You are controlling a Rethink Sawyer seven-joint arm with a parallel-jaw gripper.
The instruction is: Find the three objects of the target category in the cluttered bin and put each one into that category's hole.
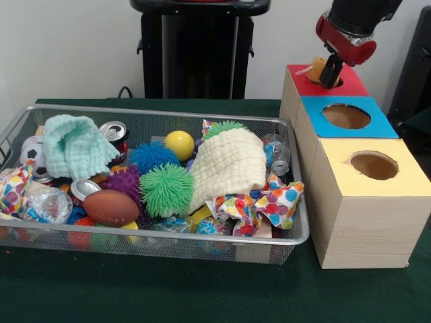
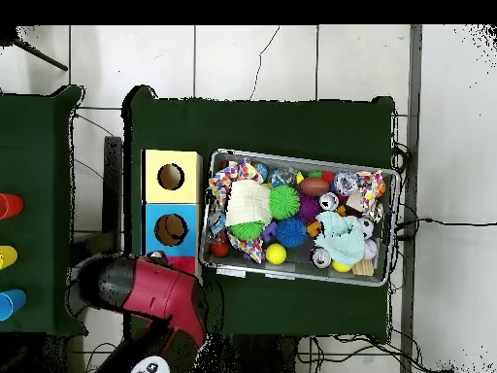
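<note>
From the front, the gripper [image 1: 331, 73] sits over the red-topped box [image 1: 350, 86], its fingers clasped on a small yellowish object [image 1: 316, 68] just above the hole; its shape and long axis are unclear. Overhead, the arm [image 2: 146, 291] hides most of that box and all of the object, while the wire bin [image 2: 301, 158] of clutter lies beside the boxes.

At the upper right of the front view the arm [image 1: 353, 23] shows a black rounded body ending in a glossy red collar with a silvery band. Below it juts the dark, narrow claw [image 1: 330, 75]. The overhead view's lower left shows a bulky crimson shell, black joints and a white patch with dark marks.
</note>
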